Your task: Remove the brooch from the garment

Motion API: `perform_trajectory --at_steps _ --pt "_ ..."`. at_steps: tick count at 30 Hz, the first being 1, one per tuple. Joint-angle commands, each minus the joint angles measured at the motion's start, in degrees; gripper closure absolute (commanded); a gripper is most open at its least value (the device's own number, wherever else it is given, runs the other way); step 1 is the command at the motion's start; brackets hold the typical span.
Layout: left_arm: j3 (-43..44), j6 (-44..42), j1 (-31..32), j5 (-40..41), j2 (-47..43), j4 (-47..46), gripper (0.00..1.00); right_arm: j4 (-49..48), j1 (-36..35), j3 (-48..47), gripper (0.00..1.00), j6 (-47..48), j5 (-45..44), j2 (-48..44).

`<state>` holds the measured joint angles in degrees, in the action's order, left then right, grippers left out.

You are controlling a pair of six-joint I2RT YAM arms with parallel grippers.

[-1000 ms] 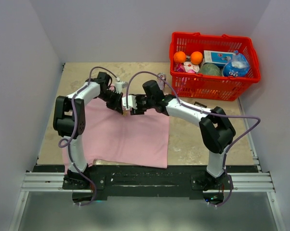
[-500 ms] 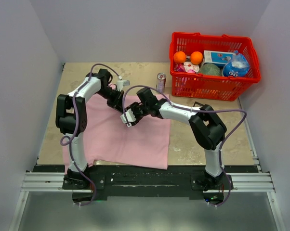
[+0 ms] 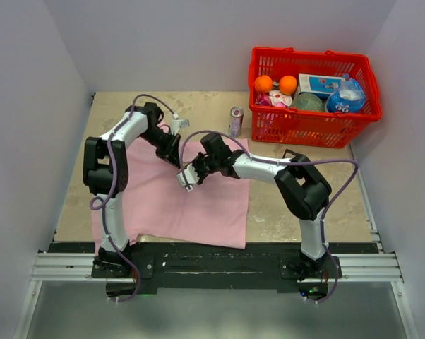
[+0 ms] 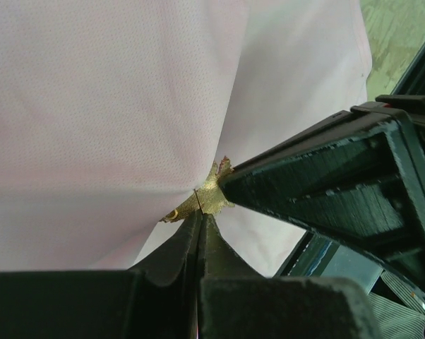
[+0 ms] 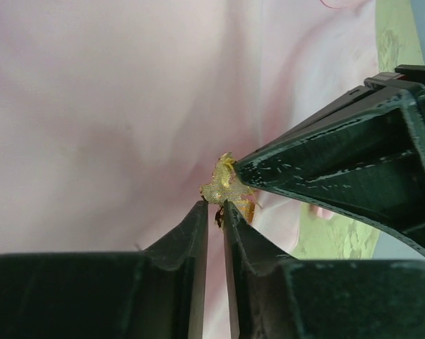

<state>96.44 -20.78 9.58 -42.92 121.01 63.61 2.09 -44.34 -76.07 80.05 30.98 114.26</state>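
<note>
While left pincer (image 4: pixel 200 215) nips the brooch (image 4: pixel 210 196), right pincer (image 5: pixel 216 206) clamps it too.

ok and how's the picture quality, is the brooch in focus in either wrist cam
Left wrist: the brooch and garment weave are sharp, and the black fingers show scuffs and worn edges. Right wrist: softer, the garment smeared, the brooch only roughly resolved. Top external: even light, soft shadows, no glare, though the brooch is too small to find.

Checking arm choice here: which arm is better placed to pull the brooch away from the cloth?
Right, probably: the right gripper is shut on the brooch itself, while the left gripper pinches its edge where the cloth puckers, better for anchoring.
</note>
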Motion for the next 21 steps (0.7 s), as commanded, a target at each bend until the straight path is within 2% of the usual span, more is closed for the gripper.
perform_trajectory --at_steps 1,3,4,5,8,13,16,17,21 --pt "2.2 -1.0 -0.1 -4.0 -0.2 2.7 1.0 -6.1 -0.4 1.8 0.87 -0.2 0.0 -0.8" --pt "2.2 -0.8 -0.2 -3.8 -0.5 2.7 0.96 -8.8 -0.6 2.8 0.96 -1.4 -0.3 -1.5" --pt "2.3 -0.8 -0.3 -3.8 -0.9 2.7 0.91 -9.5 -0.5 3.5 0.98 -1.7 -0.4 -1.8" --pt "2.2 -0.7 -0.4 -3.7 -1.1 2.7 0.77 -9.8 -0.6 3.6 1.0 -2.2 -0.5 -1.8" --pt "1.2 0.8 -1.2 -2.9 -3.0 0.6 0.67 -8.1 -0.5 4.3 1.0 -2.3 0.1 -2.0" --pt "-3.2 4.7 -1.9 -0.3 -5.6 -5.2 0.66 -3.8 -0.6 5.1 1.0 -2.3 1.0 -2.4" --pt "-8.3 7.8 -2.0 -0.6 -7.8 -10.3 0.69 -4.2 -0.1 1.7 1.0 -13.4 0.2 -2.0" --pt "-9.9 8.8 -2.0 -0.8 -8.6 -14.0 0.72 -3.4 0.6 0.5 1.0 -19.9 0.3 -1.8" --pt "-15.6 12.7 -2.0 -0.8 -10.4 -20.7 0.86 -2.3 2.0 -5.1 1.0 -34.1 0.3 -1.0"
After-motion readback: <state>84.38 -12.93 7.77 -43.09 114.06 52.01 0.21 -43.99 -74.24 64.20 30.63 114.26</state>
